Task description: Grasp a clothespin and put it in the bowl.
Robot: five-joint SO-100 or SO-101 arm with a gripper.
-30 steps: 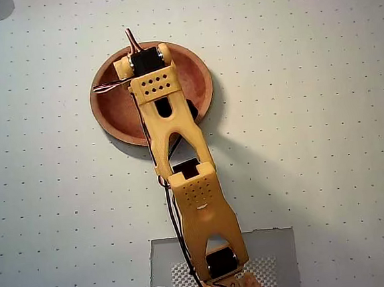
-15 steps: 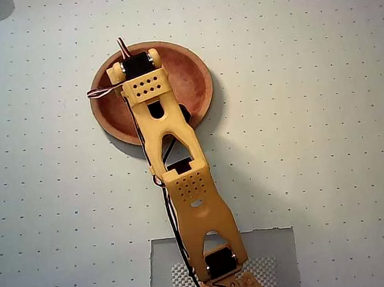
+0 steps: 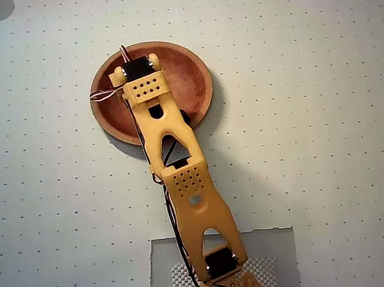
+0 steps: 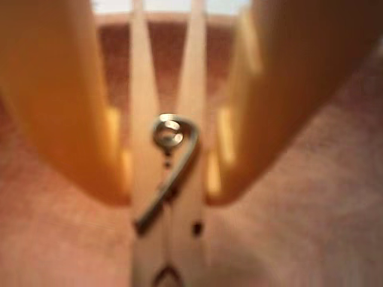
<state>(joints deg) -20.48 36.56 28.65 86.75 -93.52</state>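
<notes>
In the overhead view, a pale bench (image 3: 322, 106) dotted with a regular grid of small marks carries a large round shallow reddish-brown wooden bowl with a lighter tan rim (image 3: 196, 73), lying left of centre near the top. A yellow plastic jointed arm (image 3: 181, 177) rises from a grey square base plate (image 3: 280, 249) at the bottom edge and leans up and leftward, its wrist covering the left and middle part of the bowl. Thin wires loop out over the bowl's left rim. The end effector is hidden beneath the wrist here.

In the wrist view, the left yellow finger (image 4: 66, 101) stands wide and blurred, then the small pale wooden spring clothespin (image 4: 179, 179) with its metal spring coil at mid-length, then the right yellow finger (image 4: 281, 89). The end effector (image 4: 169, 191) is pinching the clothespin, both fingers pressed against its sides. The clothespin hangs upright over the reddish-brown floor of the bowl (image 4: 311, 227), its two prongs pointing toward the far rim.
</notes>
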